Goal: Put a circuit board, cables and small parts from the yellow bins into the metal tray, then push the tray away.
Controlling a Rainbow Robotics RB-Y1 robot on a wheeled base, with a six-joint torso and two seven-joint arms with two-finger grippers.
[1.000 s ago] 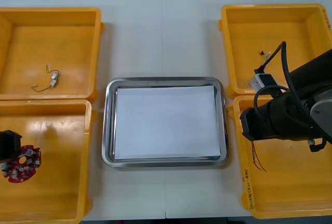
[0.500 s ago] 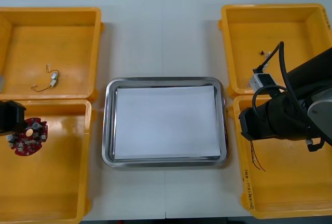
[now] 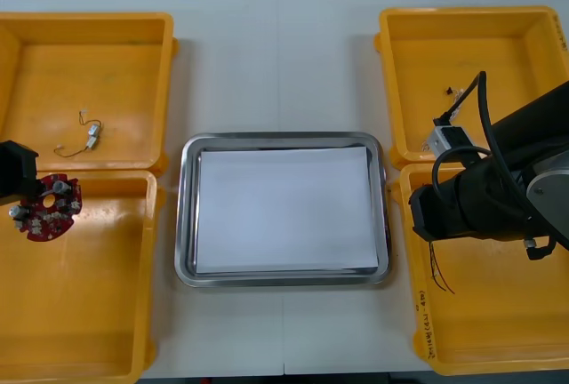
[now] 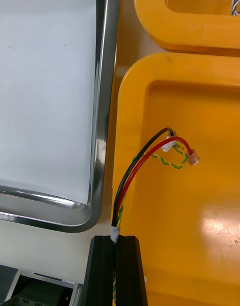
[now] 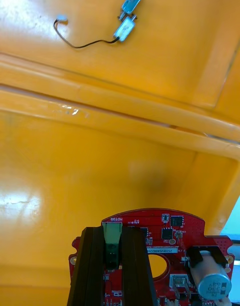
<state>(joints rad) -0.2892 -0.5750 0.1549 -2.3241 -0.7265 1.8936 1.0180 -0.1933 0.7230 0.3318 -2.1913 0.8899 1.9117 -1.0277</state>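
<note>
At the table's far left, my left gripper [image 3: 29, 199] is shut on a round red circuit board [image 3: 51, 210]. It holds the board over the far rim of the near left yellow bin [image 3: 80, 313]. The left wrist view shows the black fingers [image 5: 135, 266] clamped on the board's [image 5: 167, 233] edge. My right gripper [image 3: 424, 217] hangs over the near right bin [image 3: 498, 322], beside the metal tray [image 3: 182, 215]. It is shut on a red and yellow cable [image 3: 441, 274] that dangles below it. In the right wrist view the cable [image 4: 150, 153] loops out from between the fingers [image 4: 132, 271].
The tray [image 4: 100, 111] is white inside and lies between the bins. Small metal parts on thin wires [image 3: 89, 135] lie in the far left bin [image 3: 89, 37] and show again [image 5: 127, 24] ahead of the board. A small dark piece [image 3: 453, 92] sits in the far right bin [image 3: 471, 46].
My left gripper has carried the circuit board up and toward the far rim of the near left bin. The right arm has barely moved and still holds the cable.
</note>
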